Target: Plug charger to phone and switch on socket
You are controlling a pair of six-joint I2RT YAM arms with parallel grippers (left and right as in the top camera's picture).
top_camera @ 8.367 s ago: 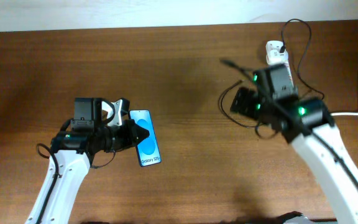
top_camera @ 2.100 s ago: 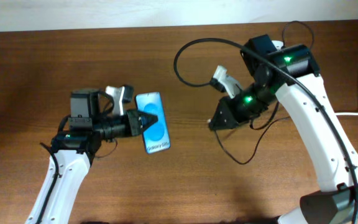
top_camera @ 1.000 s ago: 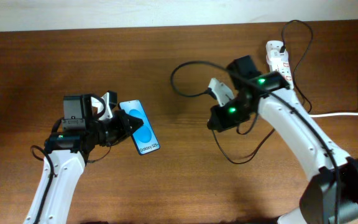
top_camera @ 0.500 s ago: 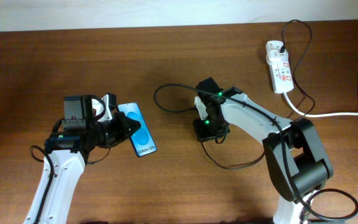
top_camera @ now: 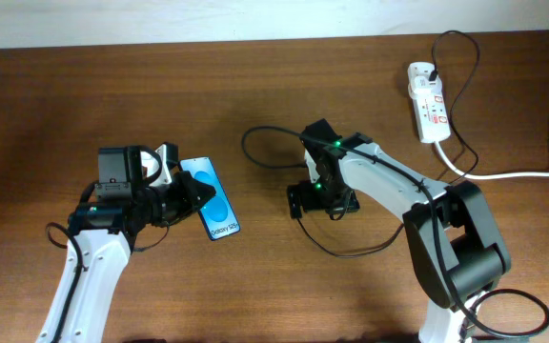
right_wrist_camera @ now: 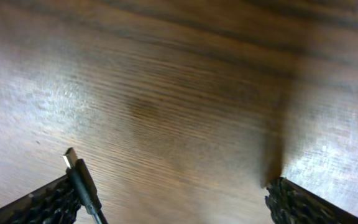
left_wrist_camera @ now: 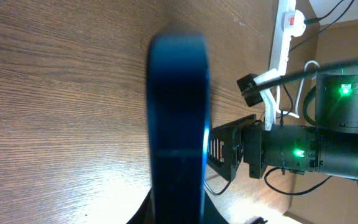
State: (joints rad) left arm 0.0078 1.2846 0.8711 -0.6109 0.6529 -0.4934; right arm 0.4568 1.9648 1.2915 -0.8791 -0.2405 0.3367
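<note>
The phone [top_camera: 214, 207] has a blue screen and hangs just above the table at the left, with my left gripper [top_camera: 191, 197] shut on its left edge. In the left wrist view the phone [left_wrist_camera: 178, 118] shows edge-on, rising between the jaws of the left gripper [left_wrist_camera: 178, 216]. My right gripper [top_camera: 320, 202] is at the table's middle, pointing down with its jaws wide open. The charger [top_camera: 351, 252] loops around it as a thin black cable. Its plug tip [right_wrist_camera: 78, 175] lies against the left finger [right_wrist_camera: 42, 202], unclamped. The socket [top_camera: 427, 100] lies at the back right.
A thick white cord [top_camera: 522, 173] runs from the socket to the right edge. Bare brown wood [right_wrist_camera: 179, 93] fills the space between the right fingers. The right arm [left_wrist_camera: 309, 149] stands to the right of the phone.
The right gripper came left and down to the table's middle and opened wide, letting go of the charger's plug. The left arm and phone have shifted and turned a little.
</note>
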